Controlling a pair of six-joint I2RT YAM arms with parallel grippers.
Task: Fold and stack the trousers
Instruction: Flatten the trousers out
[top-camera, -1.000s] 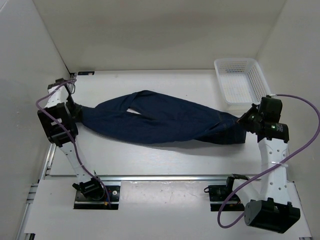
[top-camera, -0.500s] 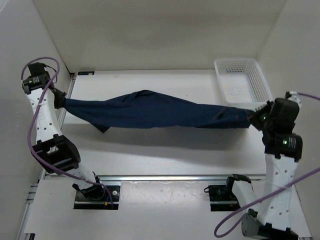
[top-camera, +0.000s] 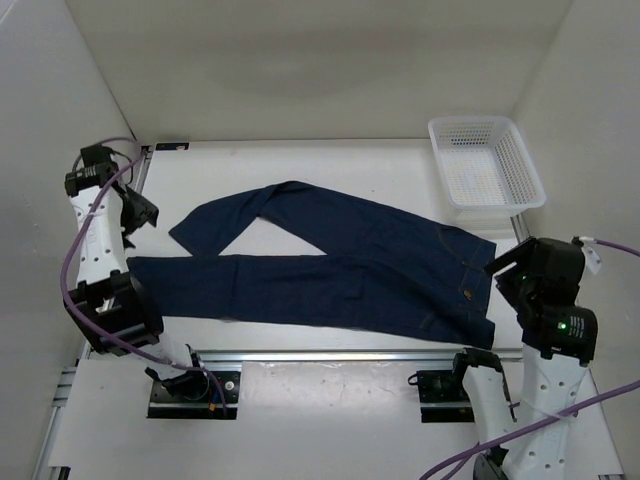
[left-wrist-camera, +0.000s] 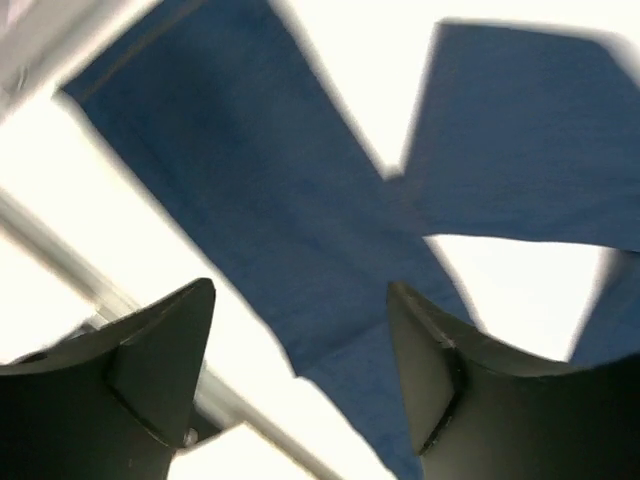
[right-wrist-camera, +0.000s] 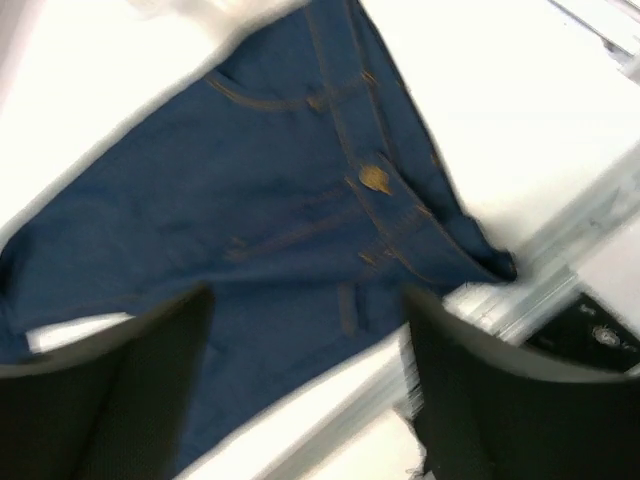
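Left wrist view shows the left tool (left-wrist-camera: 300, 300) spread wide and empty; the right tool (right-wrist-camera: 305, 300) likewise gapes above the waist. Half a second ago both stretched the trousers (top-camera: 340, 270) taut; now they lie flat, near leg along the front edge of the surface (top-camera: 330, 165), bare room behind.

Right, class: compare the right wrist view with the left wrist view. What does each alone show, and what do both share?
Right wrist only: the jeans' waist with its tan mark and stitching. Left wrist only: two legs meeting, one hem at top left. Both: dark blue denim on the white table, framed by an open, empty gripper: right gripper, left gripper.
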